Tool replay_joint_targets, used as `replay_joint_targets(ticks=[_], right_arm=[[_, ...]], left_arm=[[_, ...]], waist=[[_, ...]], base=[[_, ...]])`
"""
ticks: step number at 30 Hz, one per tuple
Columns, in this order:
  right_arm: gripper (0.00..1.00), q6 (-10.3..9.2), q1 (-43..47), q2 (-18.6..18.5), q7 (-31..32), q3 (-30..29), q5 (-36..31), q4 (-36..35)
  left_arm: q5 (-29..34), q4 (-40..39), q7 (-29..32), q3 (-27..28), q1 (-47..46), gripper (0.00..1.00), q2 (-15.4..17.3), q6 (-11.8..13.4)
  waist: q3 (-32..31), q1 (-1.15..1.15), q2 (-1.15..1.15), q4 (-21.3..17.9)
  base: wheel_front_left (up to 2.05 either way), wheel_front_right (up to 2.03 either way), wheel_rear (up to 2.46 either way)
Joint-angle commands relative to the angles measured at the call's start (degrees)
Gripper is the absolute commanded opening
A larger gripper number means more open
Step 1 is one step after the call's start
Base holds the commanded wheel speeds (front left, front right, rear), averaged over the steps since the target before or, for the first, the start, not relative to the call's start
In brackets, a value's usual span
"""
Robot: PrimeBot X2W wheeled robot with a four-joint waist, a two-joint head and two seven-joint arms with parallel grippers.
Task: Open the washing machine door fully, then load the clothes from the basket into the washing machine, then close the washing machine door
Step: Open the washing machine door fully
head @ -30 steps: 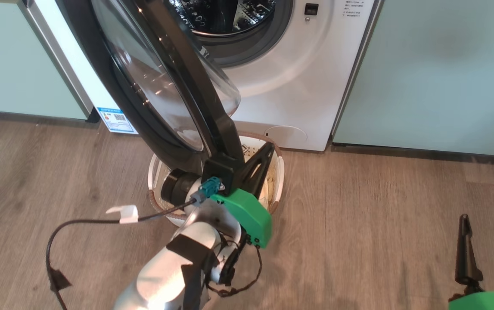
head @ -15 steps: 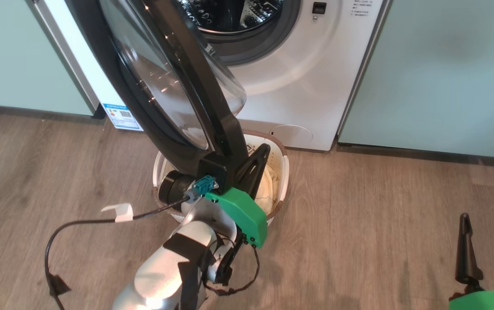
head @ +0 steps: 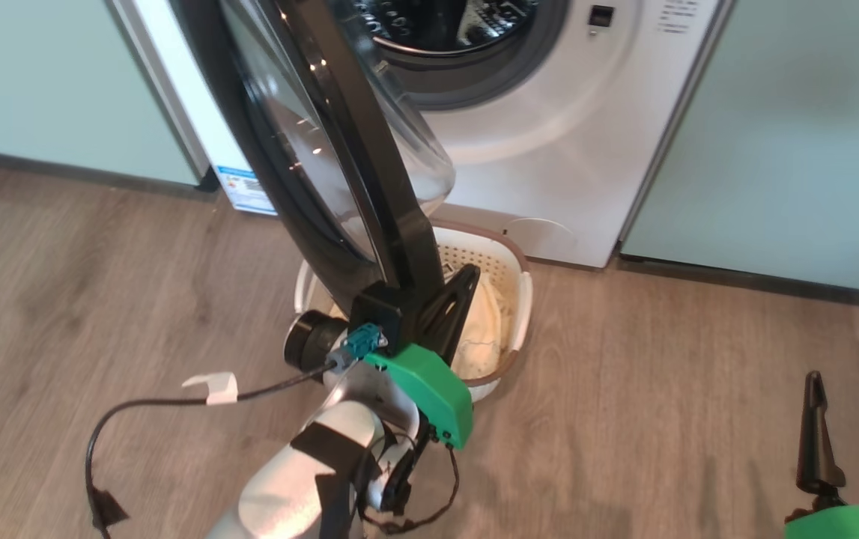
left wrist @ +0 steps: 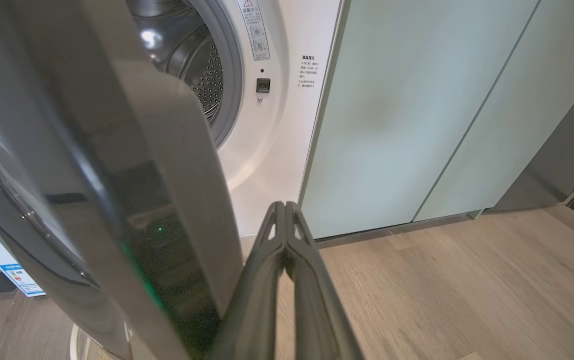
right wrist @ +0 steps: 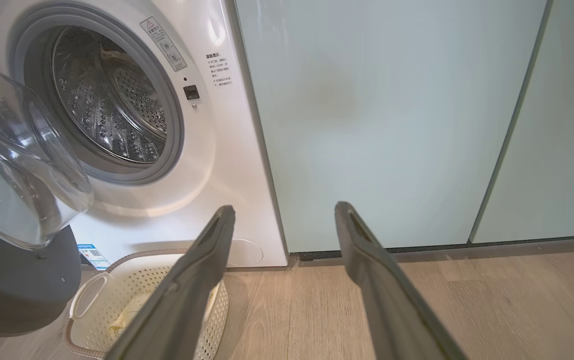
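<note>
Washing machine door point(head: 369, 187): open, swung out from the machine toward the near side; seen edge-on in the head view, its black rim running from far to near, its clear glass bowl bulging right. Its lower near edge hangs over the left part of the basket.
Right hand point(head: 846, 379): nearest, low at the right, over bare floor point(head: 661, 419); fingers spread wide apart, nothing between them, well apart from door and basket.
Left hand point(head: 466, 275): at the near edge of the door, just right of the rim; fingers pressed together with nothing between them. Whether they touch the rim cannot be told.
Cable point(head: 174, 400): black, with a white clip, looping left from the left wrist above the floor.
Basket point(head: 483, 258): on the floor just in front of the machine, below the round opening, partly hidden behind the door and the left hand.
Clothes point(head: 485, 329): pale yellow, lying in the basket, on its right side.
Washing machine point(head: 549, 165): white, beyond the basket; grey-ringed opening uncovered, steel drum point(right wrist: 106, 110) visible inside.
Sticker point(head: 249, 191): blue, low on the machine's left, behind the door.
Cabinet panels point(head: 796, 135): pale green, to either side of the machine.
</note>
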Motion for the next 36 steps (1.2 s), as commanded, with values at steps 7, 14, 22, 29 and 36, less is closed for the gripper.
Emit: replay_joint_targets(ticks=[7,14,22,29,36], right_arm=[[1.00,-0.16,-1.84,-0.73,-0.54,0.84,0.04,-1.78],[1.00,-0.16,-1.54,-0.73,-0.54,0.50,-0.22,-1.74],[1.00,-0.16,-1.11,-0.73,-0.54,0.00,-0.76,-1.86],[1.00,-0.16,-1.12,-0.73,-0.54,0.02,-0.86,-1.92],[1.00,-0.16,-1.18,-0.73,-0.54,0.13,-1.00,-1.74]], left_arm=[[0.40,-2.80,-0.81,2.52,0.49,0.00,2.59,2.18],[0.41,-5.35,-1.11,2.47,2.48,0.00,3.07,3.53],[0.61,-7.87,-1.13,2.61,4.70,0.00,4.01,5.17],[0.40,-8.88,-1.12,3.73,6.09,0.00,5.37,6.37],[0.07,-10.10,-1.28,6.13,7.85,0.00,7.56,8.30]], waist=[[-0.10,0.00,0.00,3.75],[-0.28,0.00,0.00,7.45],[-0.71,0.00,0.00,12.44],[-0.64,0.00,0.00,15.90],[-0.63,0.00,0.00,18.22]], base=[[0.00,0.00,0.00],[0.00,0.00,0.00],[0.00,0.00,0.00],[0.00,0.00,0.00],[0.00,0.00,0.00]])
